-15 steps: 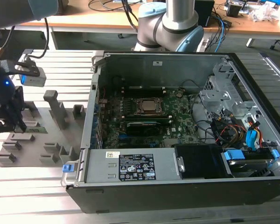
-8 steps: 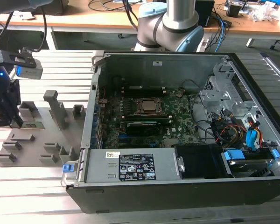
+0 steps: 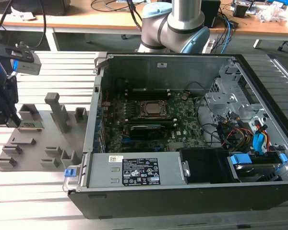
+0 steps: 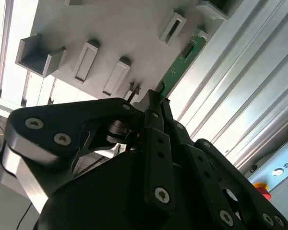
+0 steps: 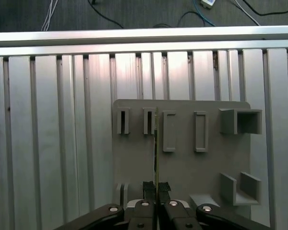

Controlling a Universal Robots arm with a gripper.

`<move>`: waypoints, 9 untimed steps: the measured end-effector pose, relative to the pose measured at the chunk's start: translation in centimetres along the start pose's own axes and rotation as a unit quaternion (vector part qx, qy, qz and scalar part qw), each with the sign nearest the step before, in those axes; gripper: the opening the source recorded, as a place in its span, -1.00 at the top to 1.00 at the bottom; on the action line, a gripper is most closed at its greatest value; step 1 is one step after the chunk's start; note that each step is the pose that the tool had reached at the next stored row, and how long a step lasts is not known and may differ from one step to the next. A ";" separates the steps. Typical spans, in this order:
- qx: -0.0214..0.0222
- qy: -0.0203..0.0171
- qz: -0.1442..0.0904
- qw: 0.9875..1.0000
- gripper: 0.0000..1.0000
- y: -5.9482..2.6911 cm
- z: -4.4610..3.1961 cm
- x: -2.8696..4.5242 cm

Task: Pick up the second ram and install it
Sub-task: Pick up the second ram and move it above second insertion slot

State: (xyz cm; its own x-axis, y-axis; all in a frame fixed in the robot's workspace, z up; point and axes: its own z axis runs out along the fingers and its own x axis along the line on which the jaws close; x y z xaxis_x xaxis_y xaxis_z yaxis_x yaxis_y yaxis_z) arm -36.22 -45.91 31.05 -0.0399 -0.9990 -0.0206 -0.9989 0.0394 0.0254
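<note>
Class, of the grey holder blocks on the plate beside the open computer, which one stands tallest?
The tall post-shaped block, to the exterior view's right of the second ram; it rises well above the low blocks around it.

1 ram [image 4: 180, 64], 1 computer case [image 3: 182, 199]

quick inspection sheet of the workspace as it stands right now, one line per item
surface: slatted metal table carrying a grey holder plate and an open computer case
job's things: green memory stick clamped at one end, over the holder plate
clutter: pale scraps on the desk behind
gripper: gripper shut on the memory stick
cables: coloured wires inside the computer case; dark leads on the desk
surroundings: wooden desk behind the arm base
</note>
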 end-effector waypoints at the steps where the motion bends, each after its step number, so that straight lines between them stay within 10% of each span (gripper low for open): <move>1: 0.000 0.000 0.000 1.000 0.73 0.01 -0.21 -0.01; 9: 0.000 0.000 0.000 1.000 0.73 0.06 -2.24 -0.05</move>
State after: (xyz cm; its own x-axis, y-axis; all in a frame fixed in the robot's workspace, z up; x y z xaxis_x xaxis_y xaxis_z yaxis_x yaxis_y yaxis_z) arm -36.22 -45.90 33.30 -0.0399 -0.9990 -0.0206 -0.9989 0.0394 0.0254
